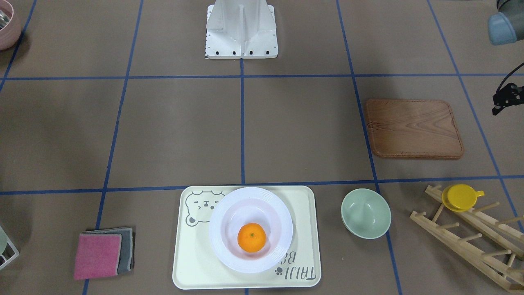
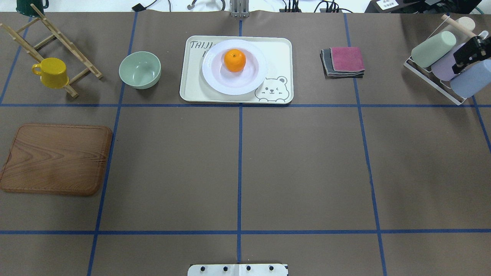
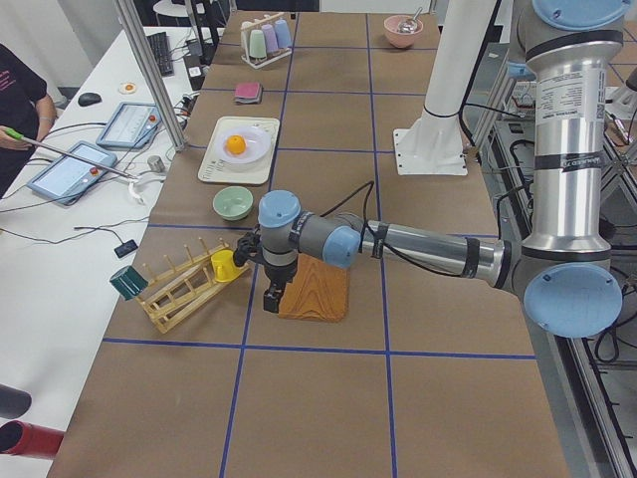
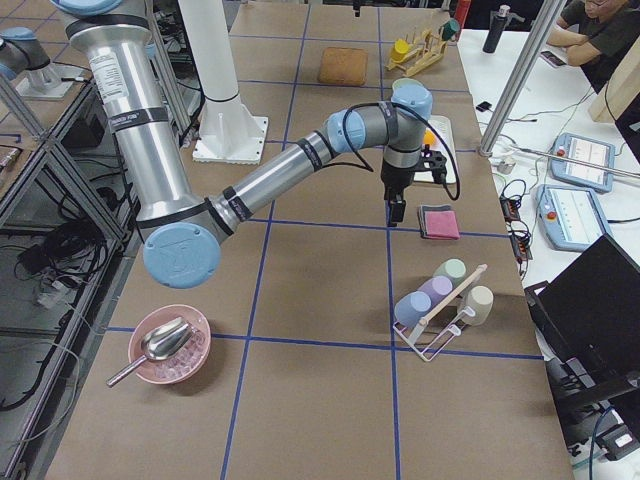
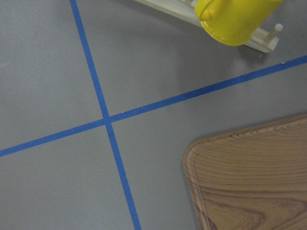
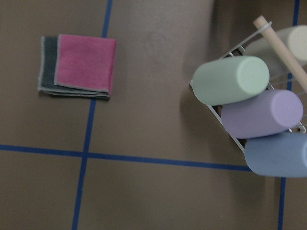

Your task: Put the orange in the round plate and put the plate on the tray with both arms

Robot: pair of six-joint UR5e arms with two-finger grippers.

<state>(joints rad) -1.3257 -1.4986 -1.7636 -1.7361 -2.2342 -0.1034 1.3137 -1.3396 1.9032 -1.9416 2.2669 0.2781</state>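
The orange [image 1: 251, 237] lies in the sunken centre of the white round plate [image 1: 223, 246]. The plate stands on the cream bear tray [image 1: 192, 266] at the far middle of the table, as the overhead view shows: orange [image 2: 234, 60], plate [image 2: 215, 78], tray [image 2: 191, 90]. Both arms are drawn well away from it. My left gripper [image 3: 271, 299] hangs over the table by the wooden board's corner and shows nothing held. Over by the cup rack, my right gripper [image 4: 397, 210] hovers beside the folded cloths. Both grippers are open.
A wooden board [image 2: 55, 159] lies at the left. A pale-green bowl [image 2: 140, 70] stands beside the tray. A yellow cup [image 2: 50, 72] hangs on a wooden rack. Folded pink and grey cloths [image 2: 343, 61] and a wire rack of cups [image 2: 441, 57] are at the right.
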